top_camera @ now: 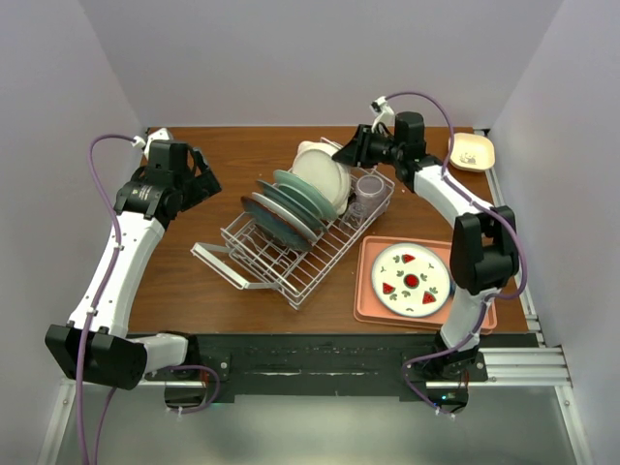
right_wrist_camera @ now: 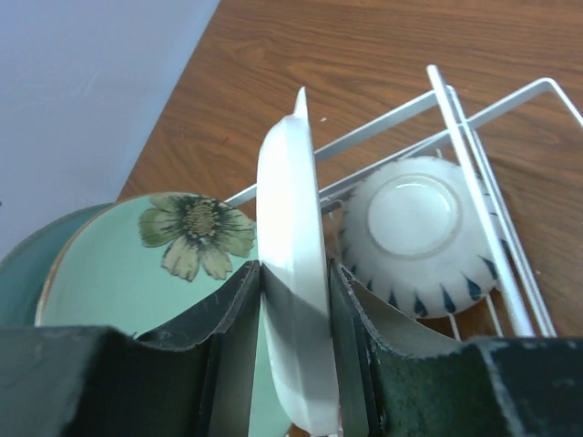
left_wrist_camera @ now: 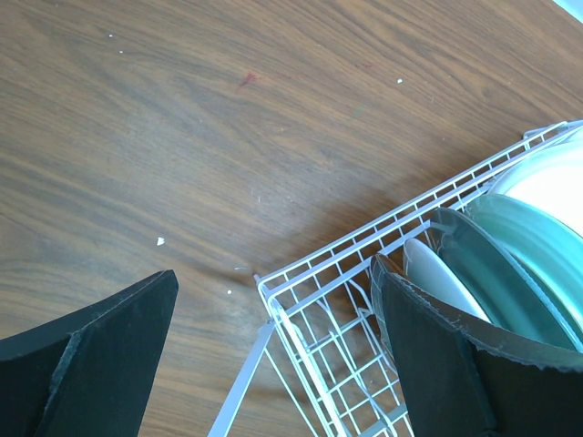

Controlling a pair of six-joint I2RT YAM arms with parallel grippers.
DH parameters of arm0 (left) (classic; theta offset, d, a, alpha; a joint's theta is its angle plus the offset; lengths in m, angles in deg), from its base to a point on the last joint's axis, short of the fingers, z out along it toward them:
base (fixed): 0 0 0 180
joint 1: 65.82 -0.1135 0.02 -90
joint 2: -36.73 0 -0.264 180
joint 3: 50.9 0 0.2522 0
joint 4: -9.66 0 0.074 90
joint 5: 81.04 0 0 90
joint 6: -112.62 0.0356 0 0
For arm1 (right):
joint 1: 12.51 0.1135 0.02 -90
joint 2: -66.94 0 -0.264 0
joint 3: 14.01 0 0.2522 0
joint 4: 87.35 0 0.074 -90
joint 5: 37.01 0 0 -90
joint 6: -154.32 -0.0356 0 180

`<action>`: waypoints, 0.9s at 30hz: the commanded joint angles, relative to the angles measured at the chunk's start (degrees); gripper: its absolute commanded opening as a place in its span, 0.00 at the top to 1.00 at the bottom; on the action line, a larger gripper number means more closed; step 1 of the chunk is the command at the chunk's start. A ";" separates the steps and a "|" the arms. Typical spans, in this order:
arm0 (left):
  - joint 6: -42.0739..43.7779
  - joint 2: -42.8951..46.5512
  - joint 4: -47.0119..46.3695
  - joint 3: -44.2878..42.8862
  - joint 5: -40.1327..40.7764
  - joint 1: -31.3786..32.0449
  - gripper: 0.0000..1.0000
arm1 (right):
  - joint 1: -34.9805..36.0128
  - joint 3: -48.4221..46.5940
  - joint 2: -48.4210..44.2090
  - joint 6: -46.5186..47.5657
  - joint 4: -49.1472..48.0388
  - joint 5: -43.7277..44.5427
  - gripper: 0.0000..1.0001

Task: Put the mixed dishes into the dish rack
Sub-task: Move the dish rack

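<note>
Treat plate [right_wrist_camera: 287, 182] as rigid, slick, brittle; grip by rim, as clamped in right gripper [right_wrist_camera: 293, 282]. Note left gripper [left_wrist_camera: 273, 273]: open, empty.

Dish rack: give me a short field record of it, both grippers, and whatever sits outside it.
rack: green plates upright in slots; cup and bowl, base showing, at far end
right gripper: pinching rim of white plate, upright at rack's far end
left gripper: open, empty, above table left of rack
outside rack: patterned plate on tray; small dish at far right corner
</note>
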 commanded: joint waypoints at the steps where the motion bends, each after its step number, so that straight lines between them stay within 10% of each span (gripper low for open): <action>1: 1.46 0.55 -1.84 -0.33 0.56 -0.07 0.00 | 2.24 0.53 -4.45 -2.43 -4.20 -4.29 0.80; 9: 1.55 0.64 -2.19 0.20 0.29 -0.16 0.00 | 3.91 3.34 -6.56 -1.64 -5.26 -6.05 1.00; 27: 2.08 0.47 -2.89 0.99 -0.50 -0.34 0.00 | 4.78 11.08 -11.04 -1.29 -6.40 -7.81 0.98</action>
